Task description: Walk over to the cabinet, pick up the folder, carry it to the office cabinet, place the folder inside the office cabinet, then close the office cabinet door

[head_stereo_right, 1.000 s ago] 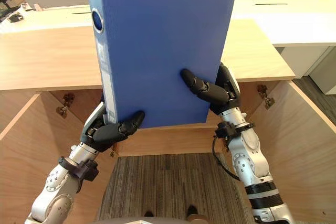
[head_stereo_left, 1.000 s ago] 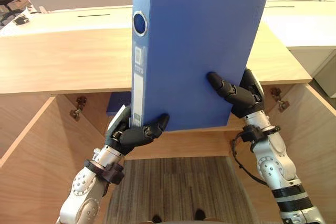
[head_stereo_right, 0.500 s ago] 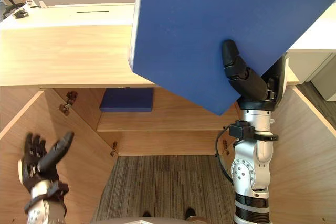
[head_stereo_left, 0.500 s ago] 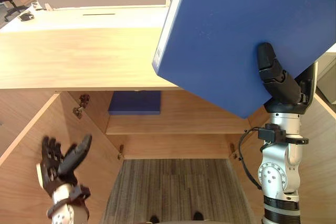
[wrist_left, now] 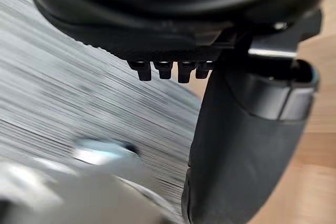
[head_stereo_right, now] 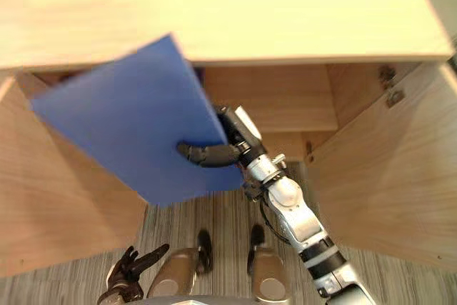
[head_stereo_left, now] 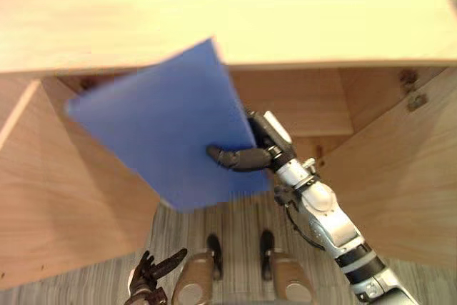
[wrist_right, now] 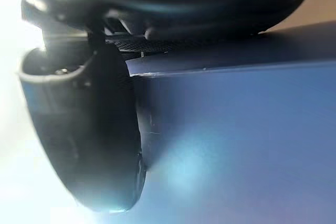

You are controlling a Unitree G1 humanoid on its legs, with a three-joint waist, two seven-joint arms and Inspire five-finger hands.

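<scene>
Now the blue folder [head_stereo_left: 161, 130] hangs tilted in front of the open office cabinet [head_stereo_left: 303, 101]. Its upper corner overlaps the front edge of the cabinet's top [head_stereo_left: 214, 12], and its lower edge is over the carpet floor [head_stereo_left: 239, 219]. Only the right hand [head_stereo_left: 263, 149] carries it, clamped on the edge nearest the right door [head_stereo_left: 393, 169] with the thumb pressed across the near face. The left hand [head_stereo_left: 151, 271] is low by the floor near the left door [head_stereo_left: 50, 198], fingers spread and holding nothing. The step in hand looks like the placing. A pinch at one edge probably leaves the far corner free to swing, so the wrist should turn slowly. That corner needs to stay off the left door and under the top's front edge. The folder should go in level between the doors and be released only once the shelf inside bears its weight.
</scene>
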